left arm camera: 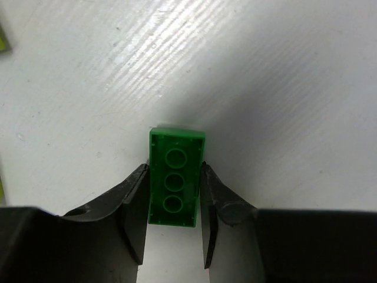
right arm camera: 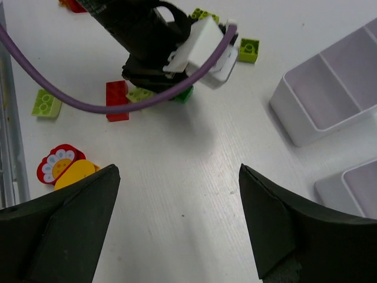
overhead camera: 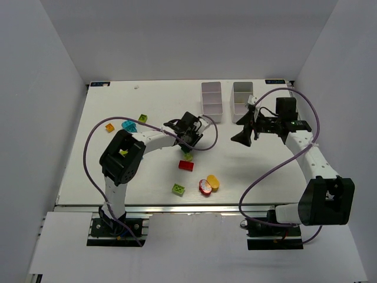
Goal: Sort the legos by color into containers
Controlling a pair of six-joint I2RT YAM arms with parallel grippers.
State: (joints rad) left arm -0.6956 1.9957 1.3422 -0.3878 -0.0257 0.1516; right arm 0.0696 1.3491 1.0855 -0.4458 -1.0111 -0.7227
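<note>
In the top view, the left gripper (overhead camera: 189,141) is reaching down at the middle of the table (overhead camera: 147,183), hiding what it grips; two white bins (overhead camera: 202,97) are sitting far right, with the right gripper (overhead camera: 243,137) hanging just near of them. In the left wrist view, the jaws are squeezing a green brick (left arm camera: 175,183) by its long sides, hollow underside up, long axis pointing straight away from the wrist; lifting vertically should be keeping it square. In the right wrist view, the right jaws are gaping, holding nothing, facing the green brick (right arm camera: 184,94) beside a red brick (right arm camera: 116,99)
</note>
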